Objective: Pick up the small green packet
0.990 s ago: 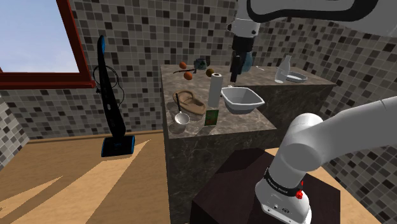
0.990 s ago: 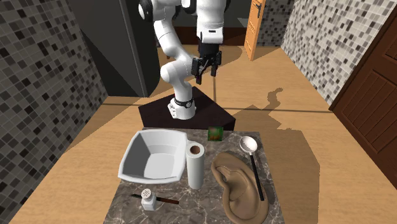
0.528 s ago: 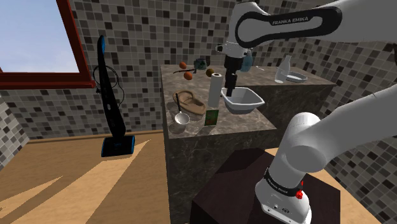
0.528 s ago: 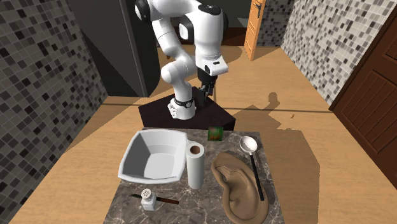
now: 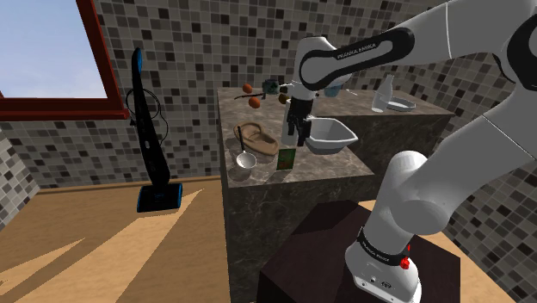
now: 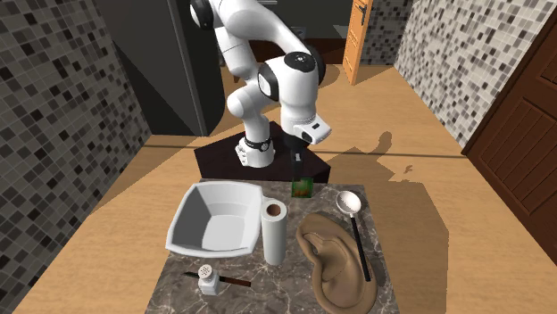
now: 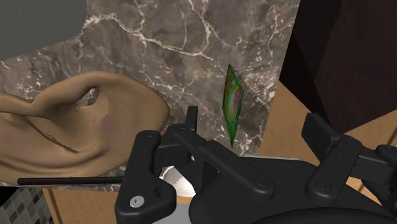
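The white arm [image 5: 447, 34] arches high and bends back down, its black gripper [image 5: 297, 140] pointing downward (fingers [image 7: 191, 118] apart, clasping nothing).

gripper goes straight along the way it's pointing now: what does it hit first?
Probably the small green packet, standing upright just below the gripper at the edge of the marble counter. Alignment is hard to judge; a slight miss meets the counter.

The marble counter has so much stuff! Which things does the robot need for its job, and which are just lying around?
For the job: small green packet, standing on edge; gripper, open, close above it.

Just lying about: white tub, paper roll, brown ear-shaped model, ladle, white shaker.
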